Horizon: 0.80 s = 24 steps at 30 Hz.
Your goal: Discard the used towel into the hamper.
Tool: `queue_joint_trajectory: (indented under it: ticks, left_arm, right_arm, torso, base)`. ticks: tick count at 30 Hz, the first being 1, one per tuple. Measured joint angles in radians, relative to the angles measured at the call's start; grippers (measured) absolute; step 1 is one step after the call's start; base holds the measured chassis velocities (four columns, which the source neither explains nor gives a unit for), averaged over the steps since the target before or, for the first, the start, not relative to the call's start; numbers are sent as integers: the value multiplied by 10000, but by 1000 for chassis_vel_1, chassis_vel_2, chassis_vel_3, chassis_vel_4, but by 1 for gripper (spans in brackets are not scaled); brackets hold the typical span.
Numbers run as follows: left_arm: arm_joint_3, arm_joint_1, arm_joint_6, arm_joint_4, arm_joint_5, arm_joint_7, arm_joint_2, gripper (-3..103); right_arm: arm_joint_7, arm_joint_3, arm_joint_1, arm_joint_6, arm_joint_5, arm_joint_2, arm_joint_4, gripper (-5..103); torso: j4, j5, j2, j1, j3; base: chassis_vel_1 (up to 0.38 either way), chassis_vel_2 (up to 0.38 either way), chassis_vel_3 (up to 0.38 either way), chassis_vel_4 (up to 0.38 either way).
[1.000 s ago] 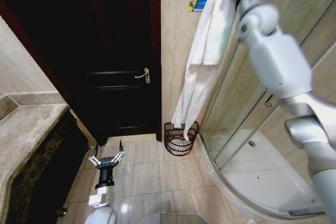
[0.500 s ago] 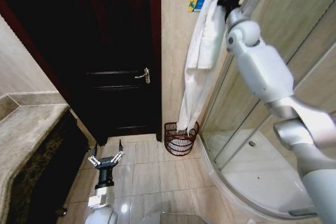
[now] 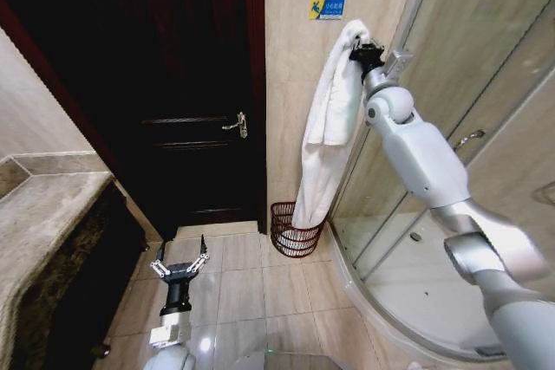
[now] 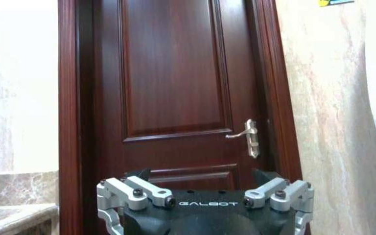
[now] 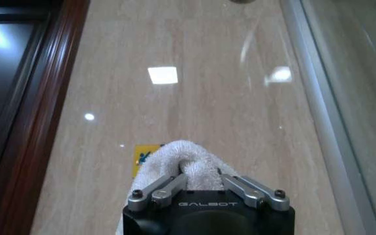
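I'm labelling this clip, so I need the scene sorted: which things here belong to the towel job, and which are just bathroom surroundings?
Part of the job:
- towel, white, hanging from the right tool, shut on its top
- hamper on the floor, the towel's lower end at its rim

Just there:
- left tool, open, idle, low
- door
- stone counter
- shower glass
- wall sticker

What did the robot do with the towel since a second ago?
The right hand, shut on the towel, came down, so the towel's end now dips into the hamper. Left hand stayed low and open; hamper and door didn't move.
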Motion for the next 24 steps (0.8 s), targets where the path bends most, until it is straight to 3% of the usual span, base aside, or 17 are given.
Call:
queue_joint_trajectory:
  ticks: [13,21,24]
  left_arm:
    - [14,157,-235,-35,221,289,-286,100]
    - [-40,319,-449,-37,225,318,-235,100]
    - [-38,339,-513,-28,230,319,-257,100]
  right_arm:
    - [-127,-6,-91,-120,-66,253,-256,7]
    - [-129,-12,-107,-574,-34,308,-466,7]
    - [-258,-12,-75,-1049,73,204,-558,7]
  torso:
    - [-1,4,-678,-313,-359]
    - [-2,3,-1159,-540,-612]
    - [-3,5,-1374,-630,-735]
  base:
    - [0,0,0,0]
    - [0,0,0,0]
    - [0,0,0,0]
